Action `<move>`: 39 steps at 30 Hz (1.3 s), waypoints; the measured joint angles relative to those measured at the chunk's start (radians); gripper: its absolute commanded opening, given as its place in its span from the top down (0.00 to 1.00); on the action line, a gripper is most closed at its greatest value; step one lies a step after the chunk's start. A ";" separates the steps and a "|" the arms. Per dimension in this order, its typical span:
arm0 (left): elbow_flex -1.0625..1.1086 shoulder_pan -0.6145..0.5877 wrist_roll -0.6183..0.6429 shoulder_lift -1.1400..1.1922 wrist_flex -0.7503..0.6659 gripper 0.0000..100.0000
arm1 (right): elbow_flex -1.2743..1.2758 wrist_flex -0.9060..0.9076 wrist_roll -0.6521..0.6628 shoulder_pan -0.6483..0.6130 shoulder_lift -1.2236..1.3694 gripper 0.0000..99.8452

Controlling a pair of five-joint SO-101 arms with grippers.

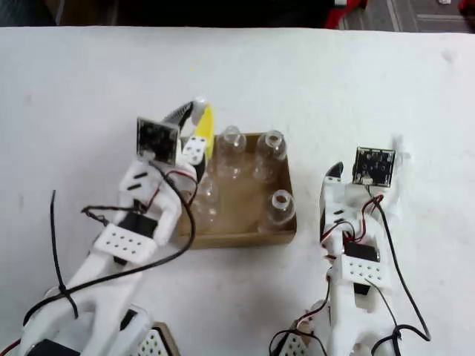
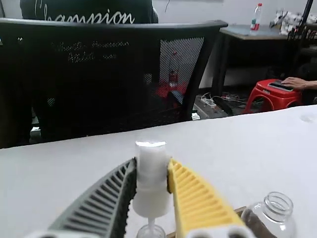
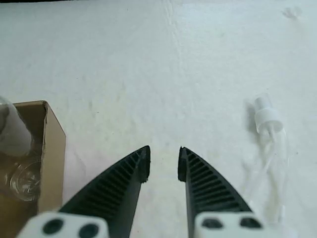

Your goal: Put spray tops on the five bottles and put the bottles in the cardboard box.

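**One spray top clamped above the box, a second loose on the desk**

Five bottles stood upright in the cardboard box [image 1: 245,239] at the middle of the desk [image 1: 334,81]. The far bottle [image 1: 232,141] and the far-right bottle [image 1: 272,144] were along the far wall. The near-right bottle [image 1: 281,200] was in the near right corner, and the near-left bottle [image 1: 207,194] stood by the left wall, partly under my left arm.

My left end effector [image 2: 151,166] hung over the far left corner of the box, clamped on a white spray top [image 2: 151,196]. The grey finger [image 2: 106,203] pressed its left side and the yellow finger [image 2: 198,203] its right, and the top stood upright between them. Directly beneath it I saw a clear bottle neck [image 2: 151,232]; I could not tell whether top and neck touched. A neighbouring bottle [image 2: 275,210] with an open mouth stood just right of that neck. Beyond the far edge of the desk was a black mesh chair [image 2: 99,74].

My right end effector [image 3: 163,158] hung over bare desk just right of the box, its two black fingers [image 3: 119,183] a little apart with only desk showing between them. The second spray top [image 3: 266,116] lay on its side on the desk, farther off and to the right of those fingers, its thin tube trailing toward the near side. It lay apart from both the box and my end effector.
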 measured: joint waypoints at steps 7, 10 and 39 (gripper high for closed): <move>0.066 0.000 -0.002 -0.003 -0.094 0.98 | 0.000 0.000 0.000 0.000 0.000 0.92; 0.071 0.000 -0.002 -0.005 -0.097 0.97 | 0.000 0.000 0.000 0.000 0.000 0.92; 0.129 -0.031 0.052 -0.034 -0.063 0.79 | 0.000 0.000 0.000 0.000 0.000 0.92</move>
